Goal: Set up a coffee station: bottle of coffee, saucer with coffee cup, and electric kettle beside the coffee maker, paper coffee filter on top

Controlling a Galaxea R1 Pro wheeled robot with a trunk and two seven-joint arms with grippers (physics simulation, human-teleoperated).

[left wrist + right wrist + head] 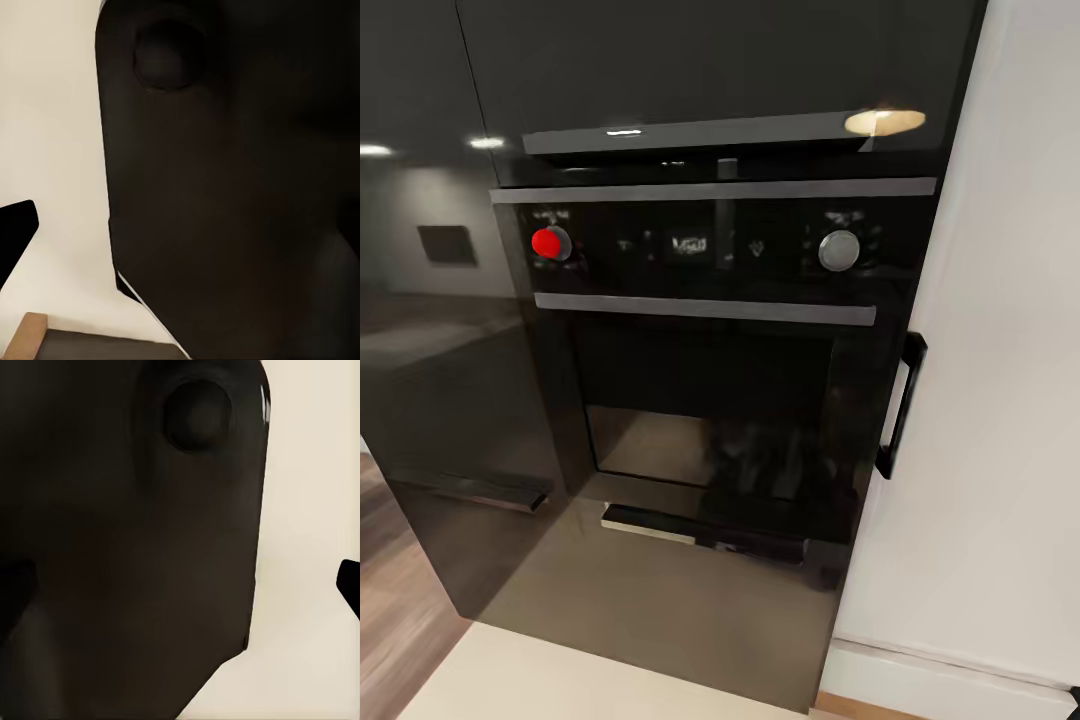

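Note:
None of the coffee station's things are in view: no coffee maker, bottle, filter, saucer, cup or kettle. In the left wrist view one black fingertip [16,231] sits at the frame's edge, far from the middle, with nothing held against it. The right wrist view has a matching black fingertip [349,585] at the opposite edge, also bare. Both wrist cameras look past a dark rounded part of my own body [225,187] down at a pale cream floor [307,547].
Straight ahead is a built-in black oven [710,400] with a red knob [547,242], a grey knob [839,250] and a grey bar handle [705,309]. Glossy dark cabinets [450,400] flank it on the left. A white door with a black handle [900,405] stands at the right.

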